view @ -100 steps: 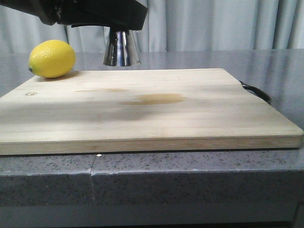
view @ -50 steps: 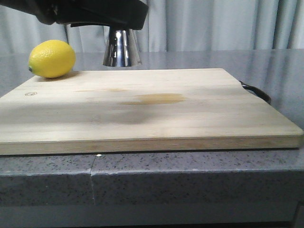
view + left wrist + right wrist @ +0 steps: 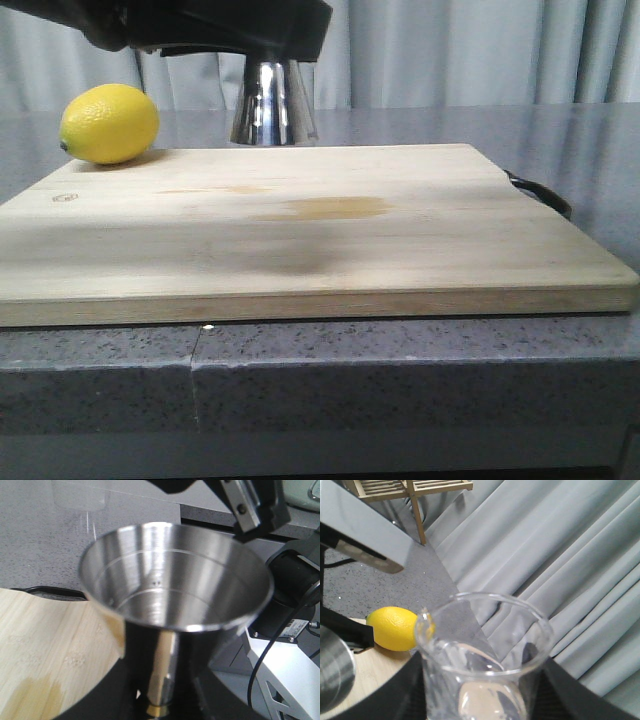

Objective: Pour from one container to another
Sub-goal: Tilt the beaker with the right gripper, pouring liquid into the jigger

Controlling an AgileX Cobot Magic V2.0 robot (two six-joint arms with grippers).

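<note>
My left gripper is shut on the brass-coloured waist of the steel jigger, whose open upper cup looks empty. In the front view the jigger's lower cone hangs under the dark left gripper, just over the cutting board's back edge. My right gripper is shut on the clear glass beaker, its dark fingers on either side. From the left wrist the beaker shows faintly beyond the jigger's rim. The jigger's rim shows at the right wrist view's edge. The right gripper is out of the front view.
A yellow lemon lies at the back left corner of the wooden cutting board. The board has a wet stain near its middle and a dark handle on its right side. Grey curtains hang behind the grey counter.
The jigger in my left gripper has shifted to the right and slightly lower over the board's back edge. The lemon and board have not moved.
</note>
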